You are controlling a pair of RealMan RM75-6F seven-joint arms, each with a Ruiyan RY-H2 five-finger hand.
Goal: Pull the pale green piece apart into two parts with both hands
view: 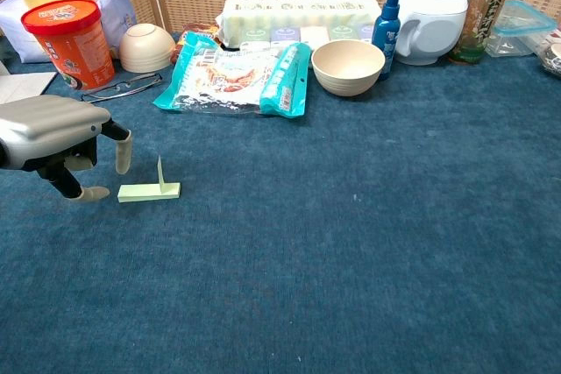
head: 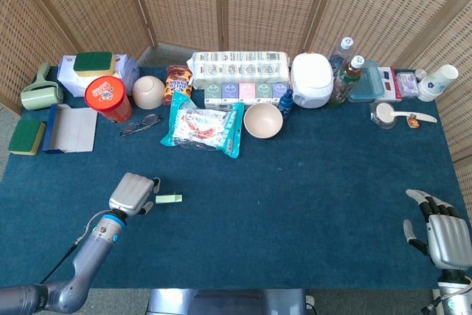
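Note:
The pale green piece (head: 169,198) (view: 149,191) lies flat on the blue table cloth, with a thin tab standing up from it in the chest view. My left hand (head: 133,193) (view: 54,136) hovers just left of it, fingers apart and pointing right, the nearest fingertip a short way from the piece's left end; it holds nothing. My right hand (head: 444,238) is far off at the table's front right corner, fingers spread and empty. It does not show in the chest view.
Behind the piece lie glasses (head: 140,124), a teal snack bag (head: 201,127) and a beige bowl (head: 263,120). A red tub (head: 108,98), a small bowl (head: 148,91), a tissue multipack (head: 239,69), a white cooker (head: 312,80) and bottles (head: 349,79) line the back.

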